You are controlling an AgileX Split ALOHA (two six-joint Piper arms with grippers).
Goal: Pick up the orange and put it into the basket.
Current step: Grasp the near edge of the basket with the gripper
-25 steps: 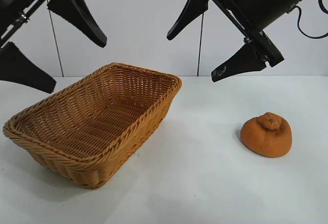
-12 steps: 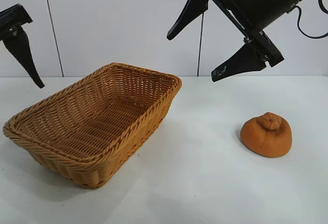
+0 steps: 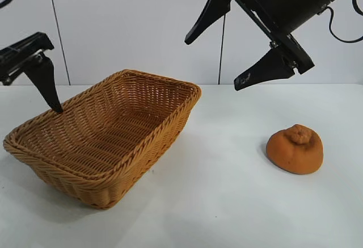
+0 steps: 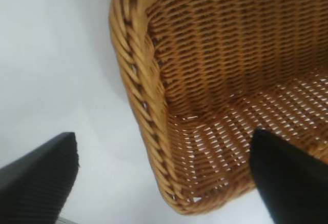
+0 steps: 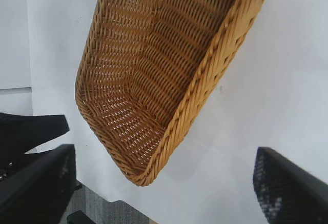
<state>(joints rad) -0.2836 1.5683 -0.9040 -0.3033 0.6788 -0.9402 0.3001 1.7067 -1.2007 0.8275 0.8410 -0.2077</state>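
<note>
The orange [image 3: 295, 148], a dull-orange lump with a wrinkled knob, lies on the white table at the right, apart from the basket. The woven wicker basket [image 3: 52, 168] stands at the left, with nothing inside. My right gripper [image 3: 214, 62] is open and empty, high above the table between basket and orange. My left gripper [image 4: 164, 183] is open and empty, straddling the basket's rim [image 4: 136, 65] at a corner. One of its fingers [image 3: 46, 83] shows at the basket's far left side. The orange is out of both wrist views.
The white table [image 3: 227, 202] runs wide around the orange and in front of the basket. A white panelled wall stands behind. The right wrist view shows the basket [image 5: 205, 80] from above and the table's edge beyond it.
My left arm has swung from the upper left down to the basket's far left rim. The right arm, the orange and the basket have not moved.
</note>
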